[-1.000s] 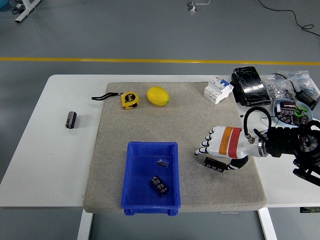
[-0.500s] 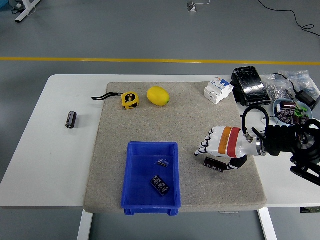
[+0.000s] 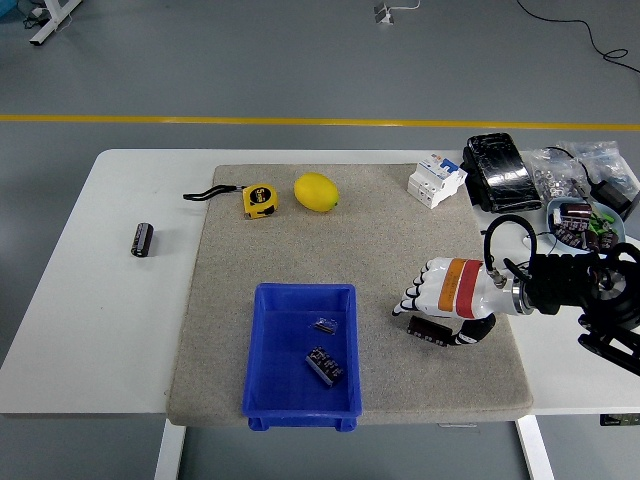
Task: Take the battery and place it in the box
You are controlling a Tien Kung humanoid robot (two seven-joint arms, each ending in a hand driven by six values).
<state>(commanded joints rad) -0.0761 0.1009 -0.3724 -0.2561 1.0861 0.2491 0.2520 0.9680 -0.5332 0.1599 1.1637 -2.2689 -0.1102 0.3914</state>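
On the mat (image 3: pixel 380 240), right of the blue box (image 3: pixel 300 350), a black battery (image 3: pixel 429 330) is by the right hand's (image 3: pixel 447 298) part-open fingers (image 3: pixel 408 302).

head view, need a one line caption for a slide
Right hand held part open at a black battery on the mat, beside the blue box that already holds one.

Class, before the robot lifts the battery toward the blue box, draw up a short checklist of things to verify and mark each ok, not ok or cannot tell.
1. Right hand over the battery: ok.
2. Fingers firmly closed on it: not ok; the hand is part open.
3. Battery off the mat: cannot tell.
4. Blue box open, with free floor beside the two small parts already inside: ok.
5. Path from hand to box free of objects: ok.
6. Left hand clear of the route: ok, not in view.
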